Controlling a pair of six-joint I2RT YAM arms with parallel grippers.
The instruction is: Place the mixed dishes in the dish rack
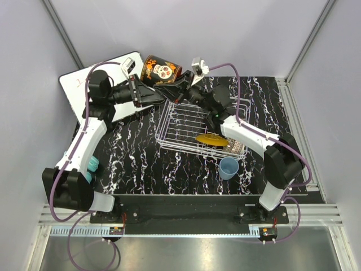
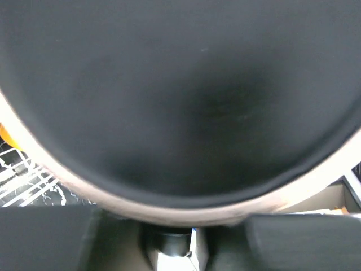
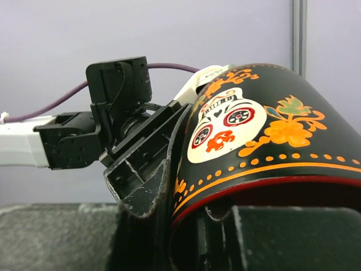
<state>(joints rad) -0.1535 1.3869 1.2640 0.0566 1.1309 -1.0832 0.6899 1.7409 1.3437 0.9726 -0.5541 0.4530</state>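
Observation:
The black-orange mug with white faces point(image 1: 161, 70) hangs in the air above the far left corner of the white wire dish rack point(image 1: 186, 121). My left gripper point(image 1: 153, 91) holds the mug's base end; the base fills the left wrist view point(image 2: 180, 96), with my fingers nearly shut below it. My right gripper point(image 1: 177, 83) is shut on the mug's rim. In the right wrist view one finger lies outside the mug point(image 3: 254, 130) and one inside it. A yellow-and-dark plate point(image 1: 211, 140) stands in the rack. A pale blue cup point(image 1: 229, 167) stands on the table in front of the rack.
A white writing board point(image 1: 107, 76) lies at the far left under my left arm. Teal dishes point(image 1: 92, 166) sit by the left arm's lower link. A speckled dish point(image 1: 238, 148) leans at the rack's right front corner. Grey walls close in all around.

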